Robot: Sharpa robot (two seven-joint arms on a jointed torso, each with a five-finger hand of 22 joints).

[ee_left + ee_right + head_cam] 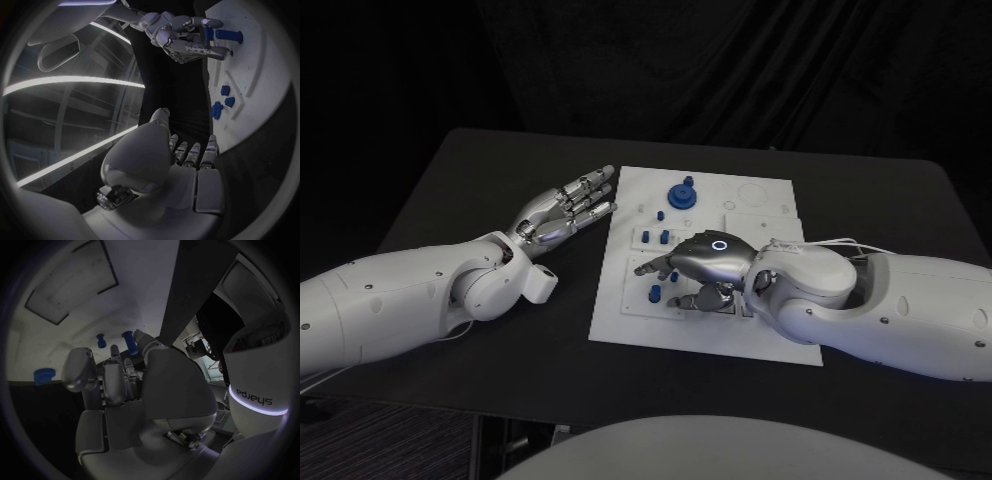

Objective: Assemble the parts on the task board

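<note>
The task board [711, 330] lies at the centre of the black worktop [473, 170]. On it are seen several small blue parts: a knob-shaped part [682, 194] towards 12 o'clock, short pegs [655, 237] near the middle, and one peg [655, 294] at about 8 o'clock on the board.

The right hand [705, 270] is poised over the lower middle of the board, its fingers [652, 266] curled downward. In the left wrist view a long blue peg [228, 35] is seen at its fingertips; whether it is actually held or merely touched cannot be told.

The left hand [568, 212] hovers off the board at about 9 o'clock, palm turned up, fingers spread wide and holding nothing.

The parts are judged to be light, stiff plastic, smooth and apt to roll or slip if pinched near an end. A peg is best taken across its middle between thumb and one opposing finger, kept upright for seating. The knob is better gripped around its rim.
</note>
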